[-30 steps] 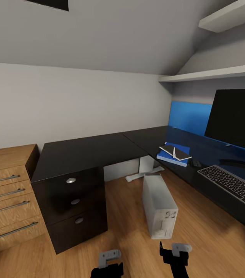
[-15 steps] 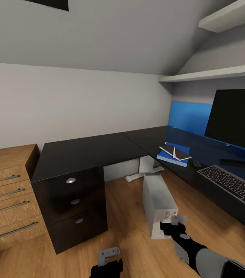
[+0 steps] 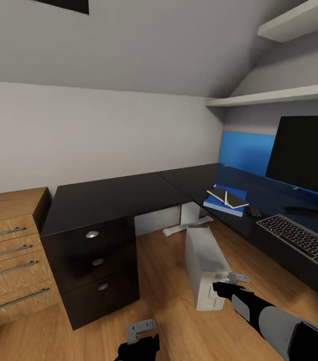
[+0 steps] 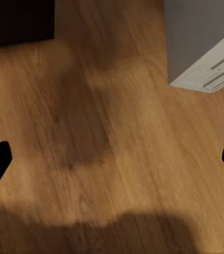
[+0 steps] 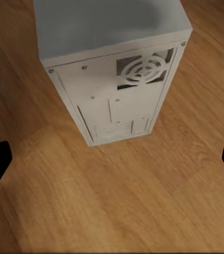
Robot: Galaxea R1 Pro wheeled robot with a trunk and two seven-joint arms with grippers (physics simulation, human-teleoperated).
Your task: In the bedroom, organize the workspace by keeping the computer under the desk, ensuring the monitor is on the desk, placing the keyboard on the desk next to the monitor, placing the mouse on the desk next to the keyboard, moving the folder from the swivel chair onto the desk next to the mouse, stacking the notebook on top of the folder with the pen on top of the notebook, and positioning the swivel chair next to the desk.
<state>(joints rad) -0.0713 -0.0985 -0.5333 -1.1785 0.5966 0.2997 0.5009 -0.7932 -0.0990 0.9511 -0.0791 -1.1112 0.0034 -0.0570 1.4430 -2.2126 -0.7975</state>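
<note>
The light grey computer (image 3: 206,264) stands on the wood floor in front of the black L-shaped desk (image 3: 113,198), its vented rear panel (image 5: 117,90) facing my right wrist camera. My right gripper (image 3: 227,283) is open, just short of that near end, fingers spread wide (image 5: 112,164). My left gripper (image 3: 141,338) hangs open low over bare floor (image 4: 112,164). On the desk stand the monitor (image 3: 306,153), the keyboard (image 3: 304,240) and the mouse (image 3: 255,212). Beside the mouse lies the blue folder (image 3: 219,203), carrying the notebook (image 3: 231,198) and the pen (image 3: 226,197). The swivel chair is out of view.
A light wooden drawer unit (image 3: 8,255) stands left of the desk's black drawers (image 3: 96,265). A bright blue panel (image 3: 244,150) lines the wall behind the monitor, with white shelves (image 3: 279,95) above. A white desk foot (image 3: 186,225) rests behind the computer.
My right arm has reached forward from the picture's lower edge up to the computer's near end. The left gripper and the things on the desk have stayed put.
</note>
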